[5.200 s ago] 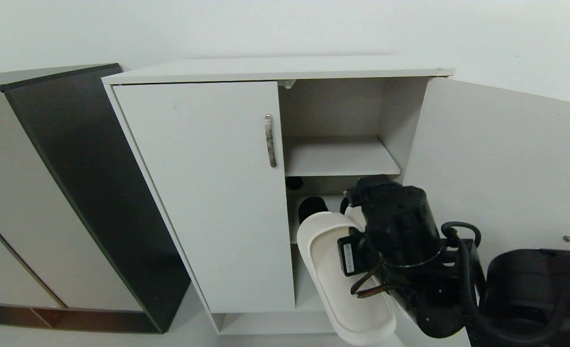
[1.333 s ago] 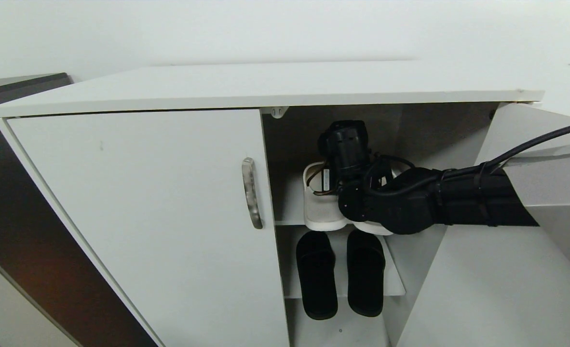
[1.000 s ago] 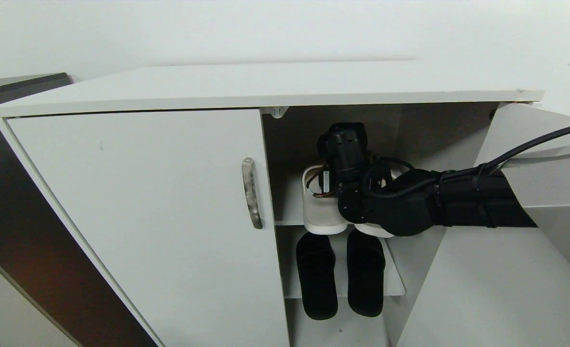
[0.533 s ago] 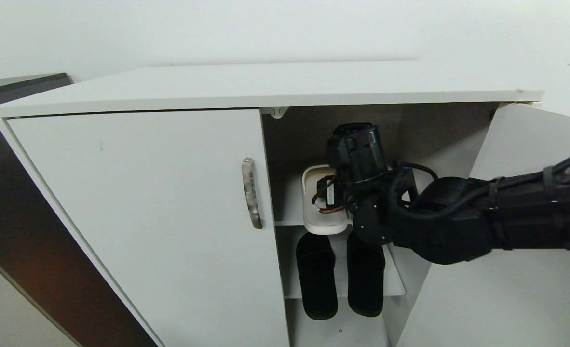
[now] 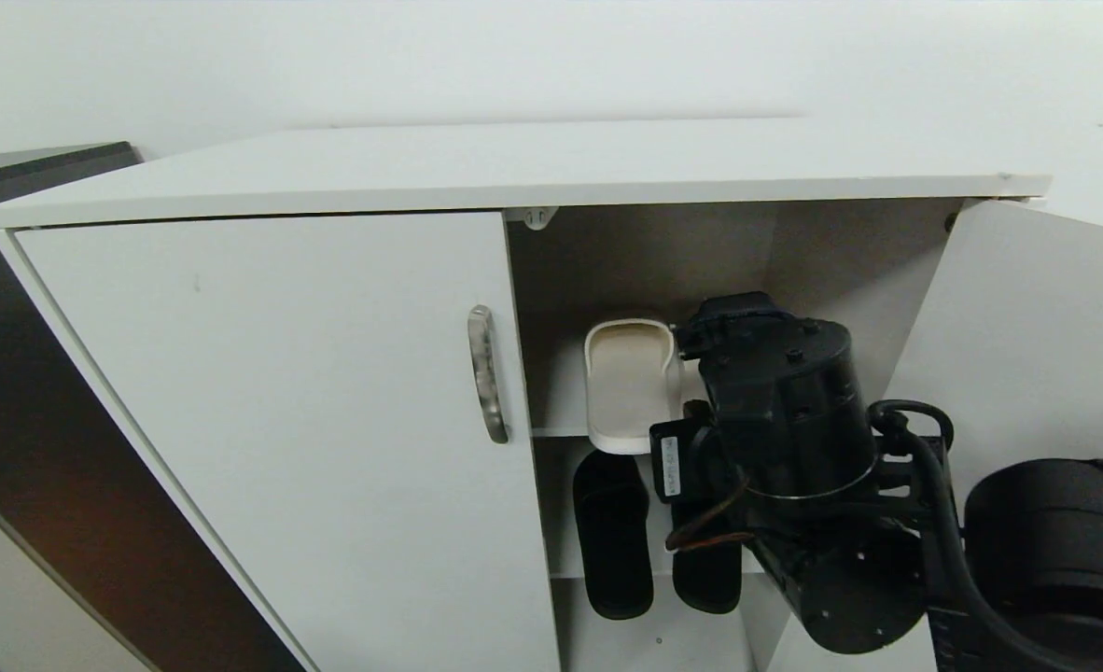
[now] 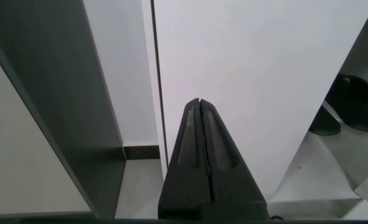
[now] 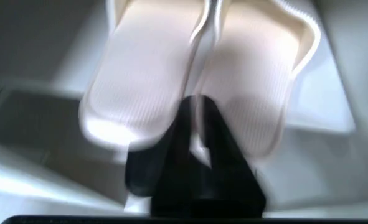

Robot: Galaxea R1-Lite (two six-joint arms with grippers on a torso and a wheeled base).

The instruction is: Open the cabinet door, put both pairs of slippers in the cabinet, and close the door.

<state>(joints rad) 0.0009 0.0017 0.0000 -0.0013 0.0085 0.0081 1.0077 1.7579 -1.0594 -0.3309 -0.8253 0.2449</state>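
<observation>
My right tool (image 7: 199, 104) sits just short of the white slippers (image 7: 196, 68), holding nothing. Its fingers look slightly apart, with a pale slit between them, though the wrist picture is smeared and I would not swear to it. The pair lies side by side straight ahead of the tips on the upper shelf (image 5: 559, 397) of the cabinet (image 5: 514, 168), heels toward the tool at the shelf's front edge. Below the tool, on the next shelf down, lie the black slippers (image 5: 612, 532), the one on the arm's side partly covered by my right wrist. The right door (image 5: 1027, 355) stands swung open beside that arm. My left tool (image 6: 199, 106) is pressed together and empty, pointing at the closed left door (image 6: 246, 74). The handle (image 5: 483, 373) is untouched.
</observation>
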